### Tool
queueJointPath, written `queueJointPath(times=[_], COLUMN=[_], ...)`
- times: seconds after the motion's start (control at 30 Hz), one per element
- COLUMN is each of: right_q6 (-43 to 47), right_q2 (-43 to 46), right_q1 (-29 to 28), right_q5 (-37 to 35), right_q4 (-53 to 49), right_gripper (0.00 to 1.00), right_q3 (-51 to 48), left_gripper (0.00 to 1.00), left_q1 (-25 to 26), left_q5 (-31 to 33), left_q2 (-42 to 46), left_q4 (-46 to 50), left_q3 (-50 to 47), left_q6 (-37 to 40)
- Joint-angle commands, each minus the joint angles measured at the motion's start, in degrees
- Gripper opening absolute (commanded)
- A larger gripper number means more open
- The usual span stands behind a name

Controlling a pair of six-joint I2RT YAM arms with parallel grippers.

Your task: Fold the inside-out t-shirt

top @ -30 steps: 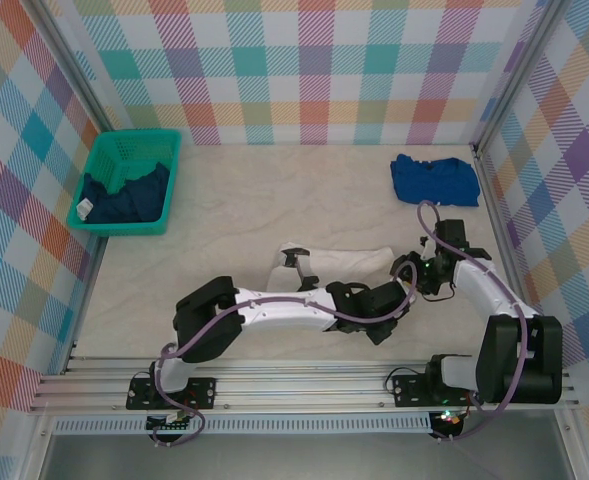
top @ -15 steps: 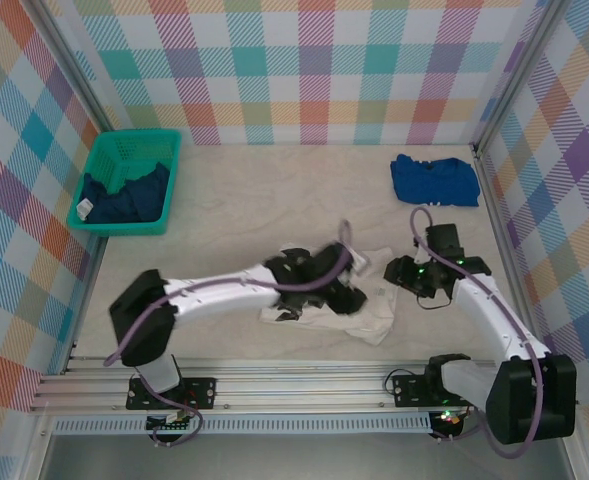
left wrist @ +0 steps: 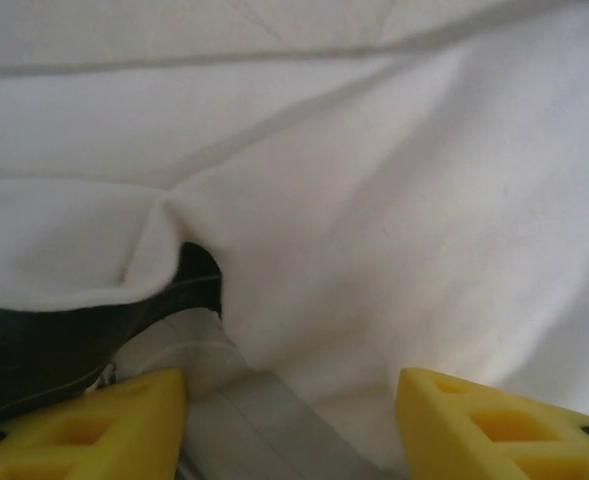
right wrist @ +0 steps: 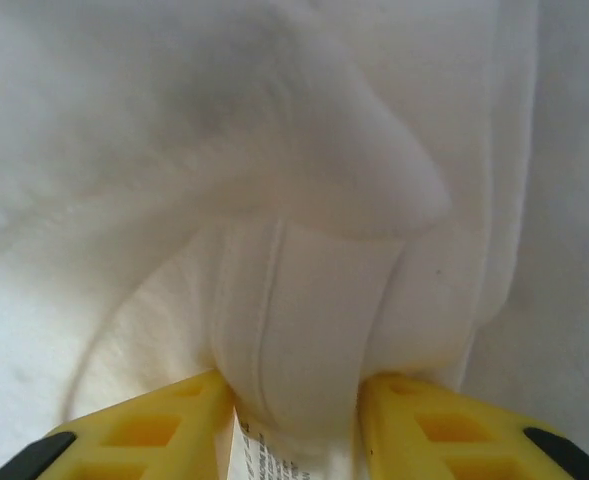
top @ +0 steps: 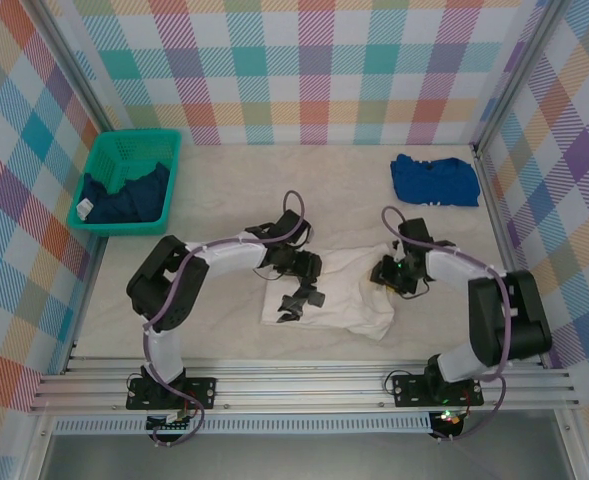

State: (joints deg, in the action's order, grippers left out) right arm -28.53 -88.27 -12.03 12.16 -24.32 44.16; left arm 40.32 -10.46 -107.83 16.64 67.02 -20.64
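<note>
The inside-out t-shirt (top: 349, 300) lies crumpled in the middle of the table, white with a black and grey print. My left gripper (top: 299, 298) points down over its left edge. In the left wrist view the left gripper (left wrist: 289, 400) stands open, its yellow fingertips (left wrist: 124, 415) wide apart, with white cloth (left wrist: 374, 200) lying loose under them. My right gripper (top: 382, 272) is at the shirt's right edge. In the right wrist view the right gripper (right wrist: 294, 400) is shut on a thick fold of the shirt (right wrist: 294, 300), with a printed label just below the fold.
A green basket (top: 102, 160) holding a dark navy garment (top: 124, 195) stands at the back left. A folded bright blue shirt (top: 434, 180) lies at the back right. Checkered walls close in the table on three sides, and a metal rail (top: 304, 385) runs along the near edge.
My left arm swung from the front to the back left and its gripper opened, leaving the shirt crumpled on the table. My right gripper moved left onto the shirt's edge and closed on a fold.
</note>
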Motion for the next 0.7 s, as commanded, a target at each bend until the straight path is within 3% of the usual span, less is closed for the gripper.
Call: queueJointPath(times=[0.0,0.17,0.27,0.33,0.4,0.47,0.57,0.67], right_q6=[2.1,6.4,12.1,14.6,15.5,16.3,15.4,13.7], right_q2=[-7.7,-24.2,-31.6,-32.2,-29.2,-23.8,-14.7,-6.5], right_q1=[-2.6,-8.3,-12.5,-13.6,-13.0,-12.0,-10.9,-10.9], right_q5=[0.1,3.6,5.6,4.1,2.6,0.6,0.6,0.9], right_q4=[4.8,4.5,-1.1,-3.7,-3.9,-3.7,-2.7,-3.7], right_gripper=[0.35,0.33,0.34,0.37,0.39,0.42,0.46,0.47], right_q3=[7.0,26.9,42.3,47.0,46.0,41.4,31.4,21.6], left_gripper=[0.58,0.59,0.61,0.61,0.64,0.67,0.66,0.64], left_q1=[-0.6,2.7,6.8,6.9,5.6,0.9,-6.4,-7.2], left_q5=[0.4,-1.3,-5.6,-6.7,-2.6,0.0,-1.8,-1.6], left_q2=[5.2,17.9,25.1,29.3,33.0,34.4,29.6,24.1], left_q4=[1.6,-5.4,-10.4,-11.7,-10.8,-9.9,-5.9,-0.3], left_q3=[-8.2,-21.9,-25.5,-26.2,-26.1,-25.7,-21.8,-16.8], left_q6=[-2.9,-7.5,-5.3,-3.4,-2.1,-3.4,-4.9,-2.1])
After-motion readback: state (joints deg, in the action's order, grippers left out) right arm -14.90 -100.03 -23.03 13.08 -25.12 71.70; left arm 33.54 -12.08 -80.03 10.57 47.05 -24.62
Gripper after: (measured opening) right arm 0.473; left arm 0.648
